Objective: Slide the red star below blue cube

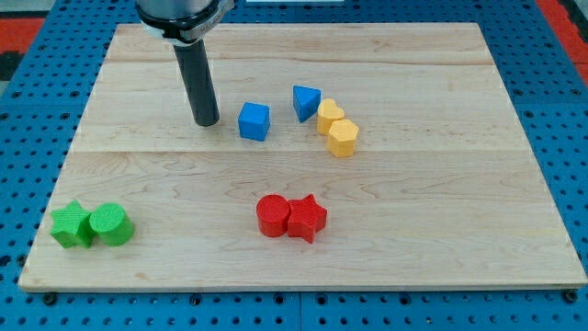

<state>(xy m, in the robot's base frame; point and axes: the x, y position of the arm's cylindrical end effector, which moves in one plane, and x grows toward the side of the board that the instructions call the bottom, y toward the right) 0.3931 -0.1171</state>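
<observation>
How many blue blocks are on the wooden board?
2. The blue cube sits just right of my tip. The blue triangular block lies further toward the view's right, touching the yellow blocks. None appears hidden.

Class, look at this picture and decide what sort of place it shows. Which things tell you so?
Probably a robotics lab bench. A wooden board lies on a blue perforated base, small coloured blocks such as the red star and blue cube sit on it, and a dark rod's tip rests left of the cube.

red star (308, 219): lower centre, flat, touching red cylinder | blue cube (254, 121): upper centre, upright, well apart
</observation>
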